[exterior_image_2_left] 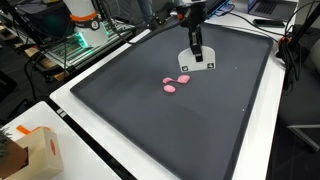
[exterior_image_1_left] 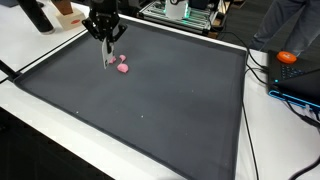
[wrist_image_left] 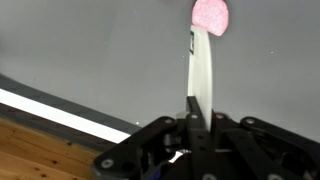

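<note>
Claw (wrist_image_left: 197,120) around one white utensil (wrist_image_left: 201,70), three pink pieces (exterior_image_2_left: 171,88) just beside

Gripper (wrist_image_left: 196,110): Robotiq two-finger unit, matte black throughout. Fingers (wrist_image_left: 190,108): narrow, flat-sided black bars. Linkage arms (wrist_image_left: 140,140): angular black plates joined by round pivot pins and small screws. Wrist section (exterior_image_1_left: 101,15): black, bulky, same finish in both exterior views.

In the wrist view the top edge cut off the pink piece (wrist_image_left: 210,14) at twelve o'clock. In both exterior views the white tool (exterior_image_2_left: 197,66) between the fingers (exterior_image_2_left: 194,40) was clearly visible.
</note>
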Controlling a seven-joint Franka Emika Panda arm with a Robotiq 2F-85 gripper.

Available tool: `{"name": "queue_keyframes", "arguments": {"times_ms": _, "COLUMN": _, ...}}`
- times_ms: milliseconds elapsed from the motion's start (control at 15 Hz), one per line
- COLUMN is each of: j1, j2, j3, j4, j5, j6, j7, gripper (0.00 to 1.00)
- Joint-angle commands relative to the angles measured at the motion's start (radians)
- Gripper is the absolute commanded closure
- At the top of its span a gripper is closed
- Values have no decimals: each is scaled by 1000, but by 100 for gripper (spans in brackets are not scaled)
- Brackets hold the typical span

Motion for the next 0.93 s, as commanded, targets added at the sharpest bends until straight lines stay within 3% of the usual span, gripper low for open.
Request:
{"name": "queue_keyframes", "arguments": {"times_ms": 0, "j1": 12, "j2": -26, "j3": -8, "j4": -22, "j5": 0, "j6": -3, "j7": 3, "gripper": 99}}
{"name": "queue_keyframes", "arguments": {"times_ms": 867, "j1": 41, "j2": -22, "j3": -20, "j4": -13, "j5": -39, "j6": -9, "j7": 43, "gripper": 99}}
